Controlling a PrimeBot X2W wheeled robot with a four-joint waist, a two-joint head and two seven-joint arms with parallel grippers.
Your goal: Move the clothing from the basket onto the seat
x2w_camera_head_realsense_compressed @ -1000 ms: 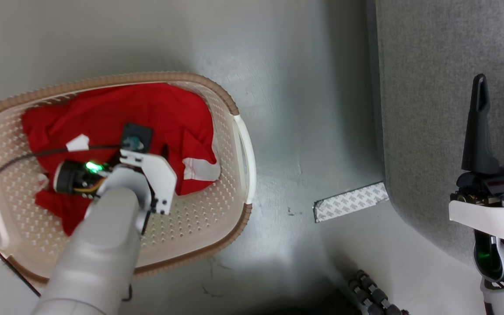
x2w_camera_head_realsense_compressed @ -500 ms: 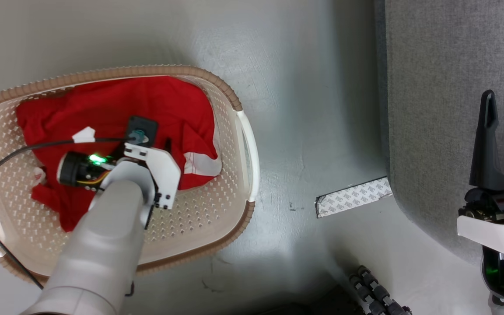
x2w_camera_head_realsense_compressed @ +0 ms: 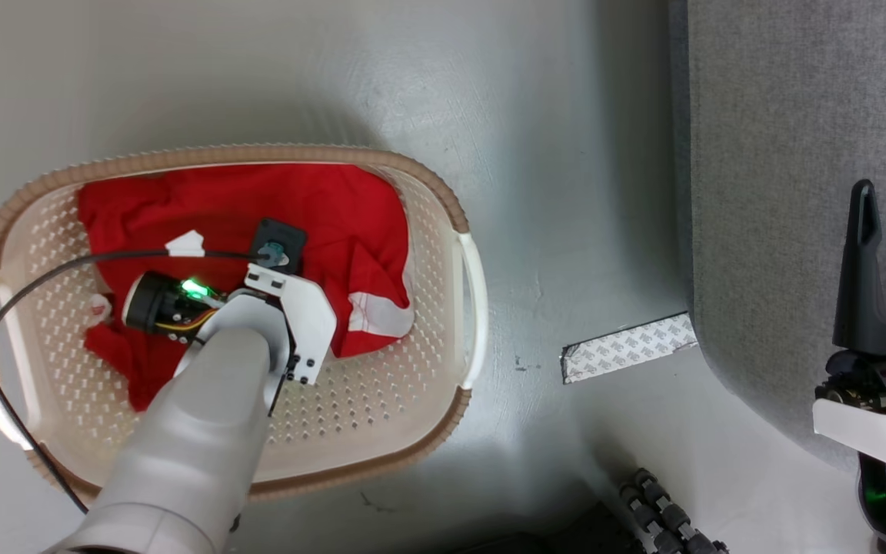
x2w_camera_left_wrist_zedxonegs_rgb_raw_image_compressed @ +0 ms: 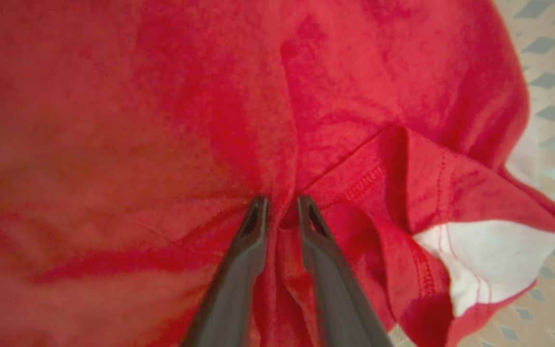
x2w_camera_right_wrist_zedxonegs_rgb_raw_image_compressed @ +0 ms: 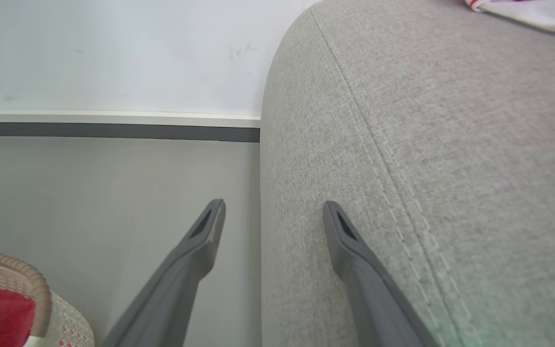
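The left pincer (x2w_camera_left_wrist_zedxonegs_rgb_raw_image_compressed: 280, 205) stands narrow, its tips pinching a raised fold of the red clothing (x2w_camera_left_wrist_zedxonegs_rgb_raw_image_compressed: 162, 120). The clothing lies heaped inside the basket (x2w_camera_head_realsense_compressed: 381, 419), toward its far side. Right of the basket, across bare floor (x2w_camera_head_realsense_compressed: 551, 231), the right pincer (x2w_camera_right_wrist_zedxonegs_rgb_raw_image_compressed: 272, 212) stands wide, holding nothing, over the rounded edge of the grey seat (x2w_camera_right_wrist_zedxonegs_rgb_raw_image_compressed: 427, 168).
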